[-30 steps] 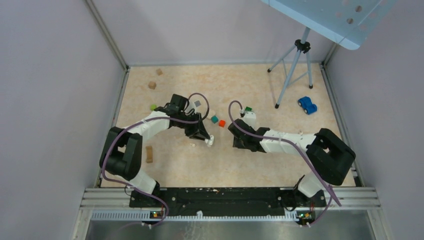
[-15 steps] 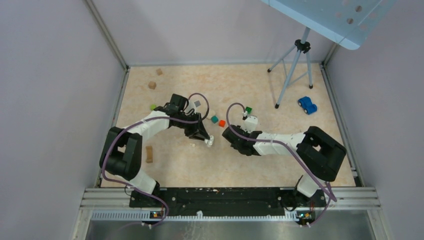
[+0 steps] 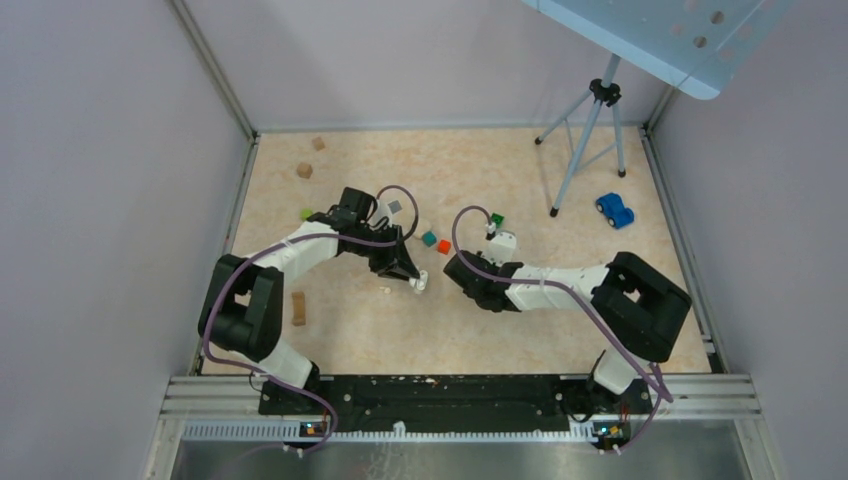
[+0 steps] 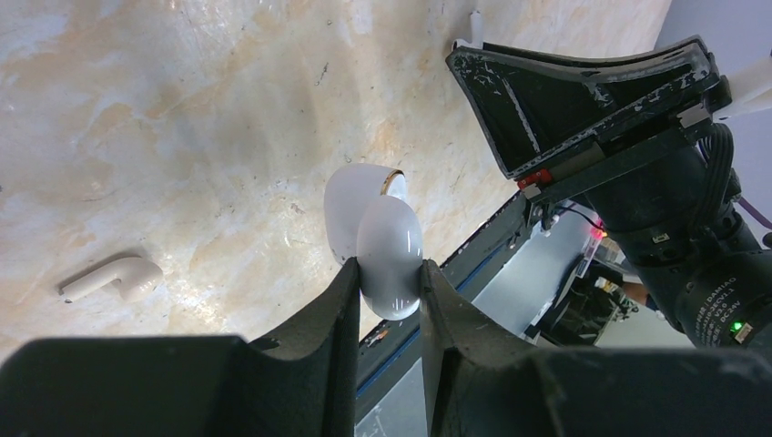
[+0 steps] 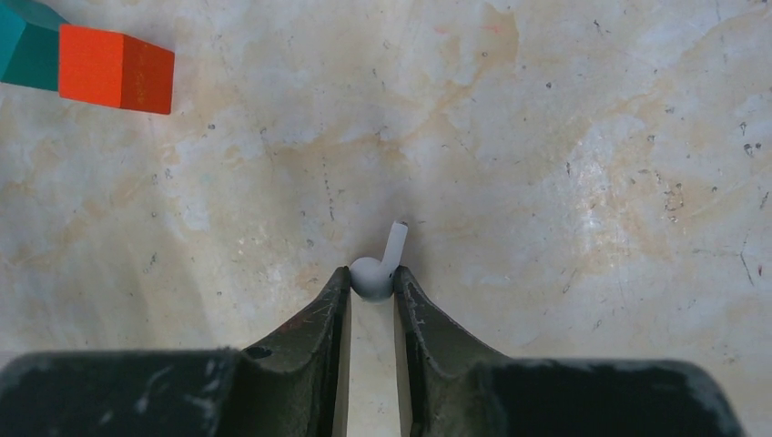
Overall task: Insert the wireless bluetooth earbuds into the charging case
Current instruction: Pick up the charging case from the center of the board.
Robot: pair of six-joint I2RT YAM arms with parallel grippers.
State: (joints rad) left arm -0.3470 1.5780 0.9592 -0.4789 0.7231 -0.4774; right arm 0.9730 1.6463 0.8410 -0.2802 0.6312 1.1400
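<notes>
Left gripper (image 4: pixel 387 266) is clamped tight on the case (image 4: pixel 364 205), one black finger on each side of its lower end. The case sits at the centre of the left wrist view as two rounded white shells, one in front of the other, with a thin gold edge at the top of the rear one. From above, the left gripper (image 3: pixel 415 280) and case (image 3: pixel 422 284) are just left of the middle of the frame, over the table (image 3: pixel 520 170). Right gripper (image 5: pixel 371 284) is nearly closed, and its fingertips touch both sides of the round head of an earbud (image 5: pixel 375 273) at the centre of the right wrist view. The earbud's stem points up and slightly right, clear of the fingers. Whether the earbud is lifted or lies on the table I cannot tell. From above, the right gripper (image 3: pixel 452 268) is just right of the case, with a small gap between them. A second earbud (image 4: pixel 114 279) lies loose on the table at the lower left of the left wrist view. In the top view it is a small pale speck (image 3: pixel 385 290) just left of the left gripper. An orange cube (image 5: pixel 114 80) touches a teal cube (image 5: pixel 25 53) in the upper left corner of the right wrist view, well apart from the held earbud.
</notes>
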